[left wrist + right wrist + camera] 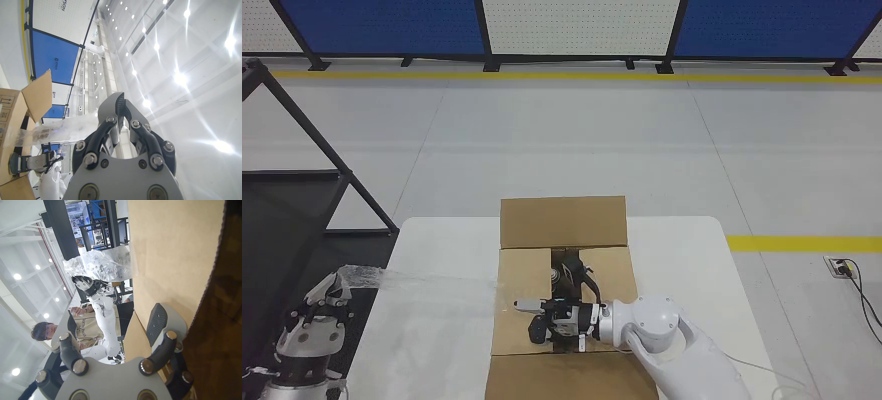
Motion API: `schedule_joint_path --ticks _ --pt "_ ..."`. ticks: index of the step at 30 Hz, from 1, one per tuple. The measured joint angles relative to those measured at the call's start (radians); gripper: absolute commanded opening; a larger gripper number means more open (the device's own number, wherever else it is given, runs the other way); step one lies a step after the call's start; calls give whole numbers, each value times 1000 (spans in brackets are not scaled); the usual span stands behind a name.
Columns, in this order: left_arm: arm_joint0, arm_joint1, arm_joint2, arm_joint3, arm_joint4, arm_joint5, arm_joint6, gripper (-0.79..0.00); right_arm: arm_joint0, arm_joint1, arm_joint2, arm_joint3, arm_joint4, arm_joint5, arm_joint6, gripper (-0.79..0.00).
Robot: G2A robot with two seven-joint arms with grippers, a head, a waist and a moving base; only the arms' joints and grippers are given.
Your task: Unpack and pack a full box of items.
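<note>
Item 1, cardboard box [562, 222]: stood at the centre of the white table [692, 260]; the far and near flaps were folded outward, the far one lying flat at 12 o'clock; the opening was a narrow dark gap between the side flaps.

Item 2, dark object [570, 270]: sat in the opening toward 12 o'clock; its kind could not be told.

Item 3, clear plastic bag [432, 282]: stretched from the box's 9 o'clock flap across the table toward 8 o'clock; most of it lay outside the box, one end resting over that flap.

Item 4, left gripper [327, 295]: sat off the table's edge at 8 o'clock from the box; its fingers [121, 106] were pressed together, apparently pinching the bag's outer end.

Item 5, right gripper [530, 318]: sat over the opening at the box's 6 o'clock side; its jaws were spread wide and held nothing; one pad [157, 325] was just beside a cardboard flap.

Progress, as judged: unpacking looked begun and early; the box was open and the bag nearly drawn clear; the dark contents remained inside; the rest of the emptying and all of the repacking appeared still to be done.
</note>
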State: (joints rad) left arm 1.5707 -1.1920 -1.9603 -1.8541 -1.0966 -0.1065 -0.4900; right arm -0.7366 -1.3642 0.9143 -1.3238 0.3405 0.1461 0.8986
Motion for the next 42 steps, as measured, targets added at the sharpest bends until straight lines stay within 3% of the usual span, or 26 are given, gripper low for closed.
schedule_joint_path --ticks 4,8,14,15,16,17,42 --pt "4 -1 -11 27 -1 0 7 -699 6 -1 -3 3 -3 3 2 0" --pt "0 -3 -15 56 -4 2 10 -523 10 -3 -5 4 -5 5 2 0" --pt "-13 -4 -19 100 -2 8 23 -400 13 -5 -8 5 -9 10 1 0" --pt "-15 -4 -20 107 -1 8 23 -302 14 -5 -9 5 -9 12 1 0" --pt "-16 -4 -20 112 -1 10 23 -52 15 -5 -9 5 -9 14 1 0" --pt "-17 -4 -21 116 0 12 23 0 16 -6 -10 5 -10 14 1 0" --pt "-57 -9 33 198 93 53 75 0 23 -9 -2 20 -7 14 9 0"
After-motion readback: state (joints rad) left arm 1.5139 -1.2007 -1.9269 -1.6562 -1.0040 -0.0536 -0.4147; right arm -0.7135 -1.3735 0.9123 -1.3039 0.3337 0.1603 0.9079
